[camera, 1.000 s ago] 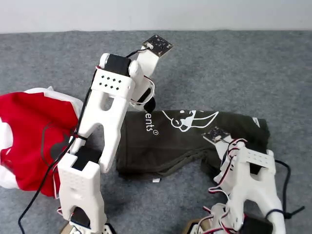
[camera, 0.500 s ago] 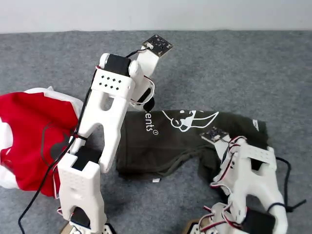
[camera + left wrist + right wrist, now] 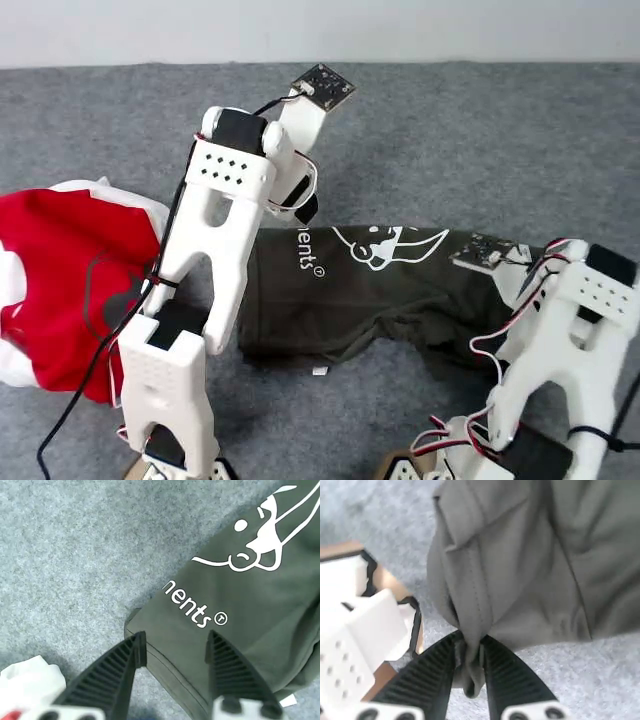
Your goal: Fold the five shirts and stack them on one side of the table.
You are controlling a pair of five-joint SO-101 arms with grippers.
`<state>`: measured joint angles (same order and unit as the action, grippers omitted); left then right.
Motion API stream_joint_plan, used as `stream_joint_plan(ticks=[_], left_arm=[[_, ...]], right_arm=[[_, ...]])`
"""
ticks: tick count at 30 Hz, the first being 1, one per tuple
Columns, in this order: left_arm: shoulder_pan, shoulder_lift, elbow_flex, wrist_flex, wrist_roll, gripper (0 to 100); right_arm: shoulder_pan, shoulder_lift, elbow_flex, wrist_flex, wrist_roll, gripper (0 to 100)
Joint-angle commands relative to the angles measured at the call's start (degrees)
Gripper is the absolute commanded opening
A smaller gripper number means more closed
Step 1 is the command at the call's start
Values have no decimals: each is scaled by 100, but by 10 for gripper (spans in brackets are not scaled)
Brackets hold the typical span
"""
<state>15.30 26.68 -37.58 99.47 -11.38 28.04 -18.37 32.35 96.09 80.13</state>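
**One olive shirt gripped at its edge; one red and white heap beside it**

Two arms are seen at the grey table (image 3: 480, 140). One olive shirt (image 3: 380, 285) is laid across the middle of the table between them, partly folded and creased along its near edge. One heap of red and white cloth (image 3: 60, 280) is placed at the table's left side in the high view; how many shirts it holds cannot be told.

White lettering and one white line drawing are printed on the olive shirt. One small white tag (image 3: 319, 370) is seen on the table just beside the shirt's near edge.

The left gripper (image 3: 175, 645) is held partly open above the corner of the olive shirt next to the lettering, and nothing is held in it. The right gripper (image 3: 470, 647) is closed tight on a bunched fold at the edge of the olive shirt, with cloth pinched between both fingers.
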Motion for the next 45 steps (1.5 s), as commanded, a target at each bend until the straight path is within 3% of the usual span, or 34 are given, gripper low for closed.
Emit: stream_joint_plan(ticks=[1, 8, 14, 19, 28, 33, 45], left_arm=[[26, -431, -233, 114, -44, 191], [26, -923, -198, 114, -114, 193], [18, -1125, -180, 114, -281, 193], [18, -1090, -180, 114, -281, 193], [18, -1090, -180, 114, -281, 193], [18, -1125, -180, 114, -281, 193], [18, -1125, -180, 114, -281, 193]], right_arm=[[303, 22, -290, 101, 484, 10], [980, 22, -378, 92, 1582, 10], [1226, 66, -519, -347, 1829, 10], [884, 31, -519, -330, 1820, 10], [-673, 84, -905, -664, 747, 10], [-1244, 84, -976, -1376, 624, 10], [-1305, 1174, -976, -2703, 0, 46]])
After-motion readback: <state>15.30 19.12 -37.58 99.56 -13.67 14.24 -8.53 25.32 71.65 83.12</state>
